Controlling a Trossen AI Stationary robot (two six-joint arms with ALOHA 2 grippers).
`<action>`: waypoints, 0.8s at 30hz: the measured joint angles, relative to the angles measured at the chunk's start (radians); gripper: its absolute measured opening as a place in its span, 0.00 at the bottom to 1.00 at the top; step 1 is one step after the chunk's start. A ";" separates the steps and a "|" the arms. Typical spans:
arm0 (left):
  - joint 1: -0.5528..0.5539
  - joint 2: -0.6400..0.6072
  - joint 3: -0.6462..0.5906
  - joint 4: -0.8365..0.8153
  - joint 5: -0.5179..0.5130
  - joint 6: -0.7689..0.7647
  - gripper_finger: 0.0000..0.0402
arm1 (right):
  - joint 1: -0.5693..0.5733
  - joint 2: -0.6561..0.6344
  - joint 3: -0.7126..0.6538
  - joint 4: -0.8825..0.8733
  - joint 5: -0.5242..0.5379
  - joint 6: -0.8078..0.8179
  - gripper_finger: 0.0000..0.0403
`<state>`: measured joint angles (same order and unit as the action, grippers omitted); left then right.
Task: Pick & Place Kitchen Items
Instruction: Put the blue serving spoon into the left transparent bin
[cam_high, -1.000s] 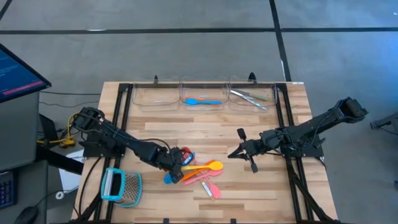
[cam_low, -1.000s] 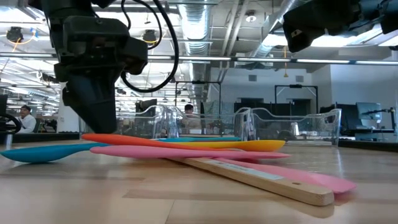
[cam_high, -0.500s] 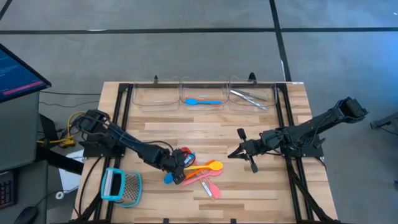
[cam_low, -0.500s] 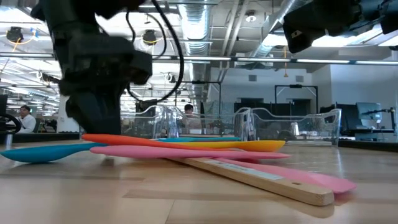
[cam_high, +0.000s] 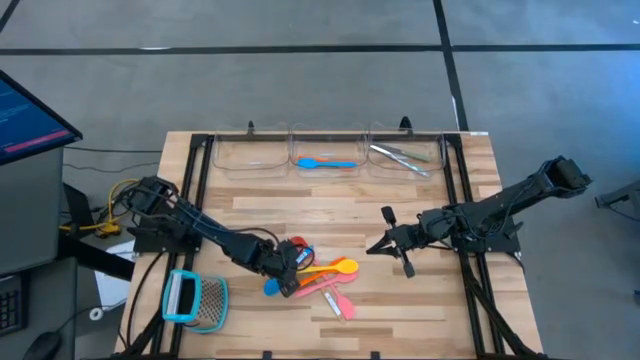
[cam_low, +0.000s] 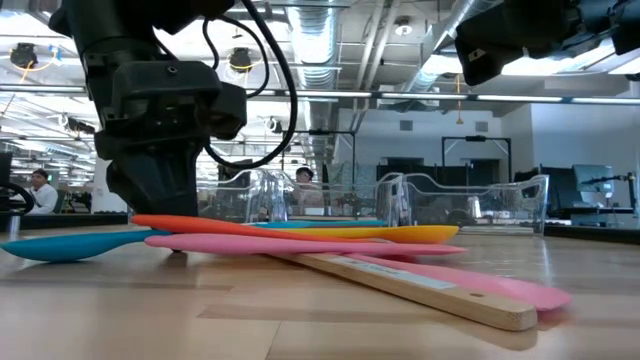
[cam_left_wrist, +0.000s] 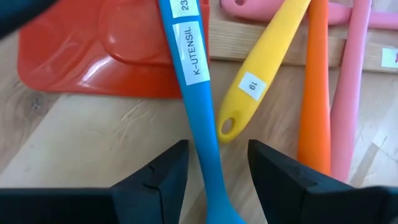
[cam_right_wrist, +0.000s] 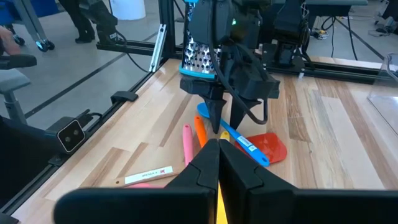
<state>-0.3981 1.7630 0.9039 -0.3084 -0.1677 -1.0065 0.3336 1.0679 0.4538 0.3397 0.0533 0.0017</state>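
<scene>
Since a second ago the left end effector (cam_high: 284, 272) has slid slightly along the surface (cam_high: 330, 215) and dropped into the heap of kitchen items (cam_high: 318, 276); the right end effector (cam_high: 376, 246) has not stirred.

That heap is the landmark. Bare wood runs from it to the clear trays (cam_high: 330, 155) at the far edge, where a second blue spoon (cam_high: 325, 162) and a silvery metal piece (cam_high: 400, 155) lie. A teal-framed mesh tool (cam_high: 195, 300) sits beside the heap, near the front edge.

In the left wrist view the blue utensil (cam_left_wrist: 198, 93) runs lengthwise between the spread, released fingers (cam_left_wrist: 157, 180), head towards the camera, crossing the red-headed spatula (cam_left_wrist: 112, 53). Yellow (cam_left_wrist: 261, 68), orange (cam_left_wrist: 316, 93) and pink (cam_left_wrist: 351, 93) handles lie alongside.

The right end effector hangs clenched and empty, well apart from the heap.
</scene>
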 joint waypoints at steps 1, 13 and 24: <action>0.000 0.000 0.000 0.000 0.000 -0.002 0.39 | 0.000 0.000 0.000 0.000 0.000 0.000 0.00; -0.005 0.002 -0.002 -0.006 0.020 -0.031 0.15 | 0.000 0.000 0.000 -0.003 0.000 0.000 0.00; -0.030 -0.036 -0.008 -0.042 0.071 -0.026 0.03 | 0.000 0.000 0.000 -0.003 0.000 0.000 0.00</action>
<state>-0.4277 1.7265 0.8961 -0.3503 -0.0962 -1.0321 0.3335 1.0679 0.4538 0.3367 0.0536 0.0017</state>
